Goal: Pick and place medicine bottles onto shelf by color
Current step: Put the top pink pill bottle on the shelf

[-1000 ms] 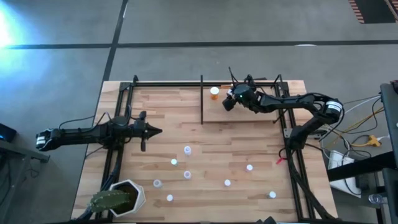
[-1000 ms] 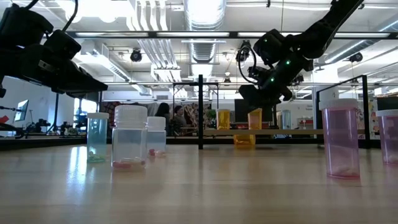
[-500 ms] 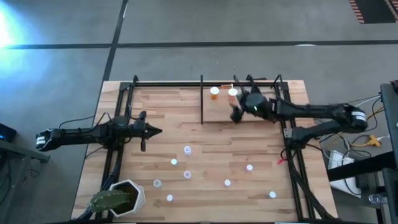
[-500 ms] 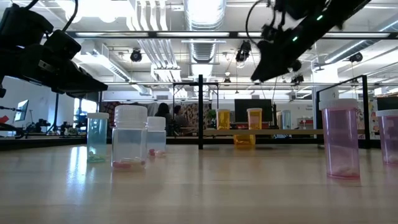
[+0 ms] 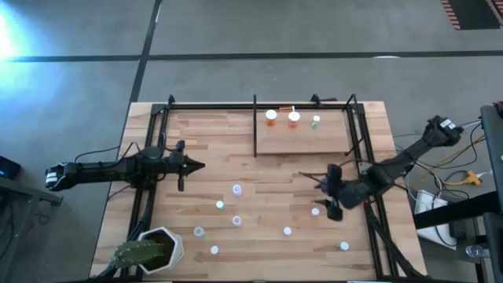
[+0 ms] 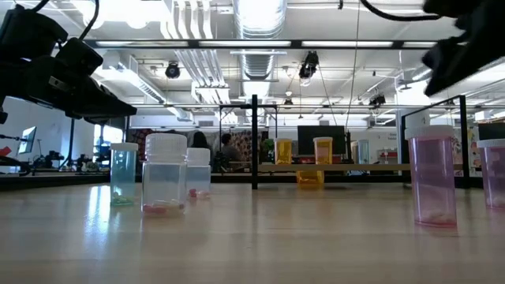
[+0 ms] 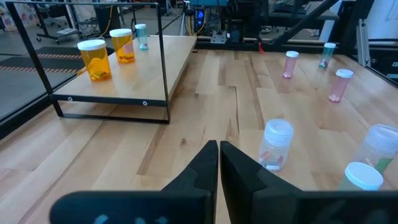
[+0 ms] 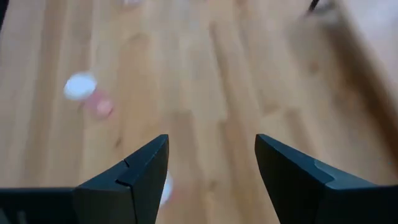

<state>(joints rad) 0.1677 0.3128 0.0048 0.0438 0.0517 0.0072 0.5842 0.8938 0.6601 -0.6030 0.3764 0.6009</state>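
The shelf (image 5: 302,140) stands at the table's far right and carries two orange medicine bottles (image 5: 271,116) (image 5: 293,118) and a small greenish one (image 5: 316,121), all upright on their bases. Several small bottles stand loose on the table, among them one (image 5: 236,189) near the middle and one (image 5: 315,211) at the right. My right gripper (image 5: 324,196) hovers open over the table's right part, just above that right bottle, with nothing between its fingers (image 8: 211,140). My left gripper (image 5: 196,165) waits shut at the table's left, above the wood (image 7: 219,163).
A white pot with a cactus (image 5: 153,248) sits at the near left corner. Black frame rods (image 5: 365,181) run along the table's right and left sides. A pink bottle with a white cap (image 8: 81,87) stands ahead of the right fingers. Bare wood lies between shelf and loose bottles.
My right gripper has drawn back from the shelf, where a second orange bottle now stands beside the first. It has swung toward the table's near edge, rolling as it went, and now hangs over the loose bottles at the right.
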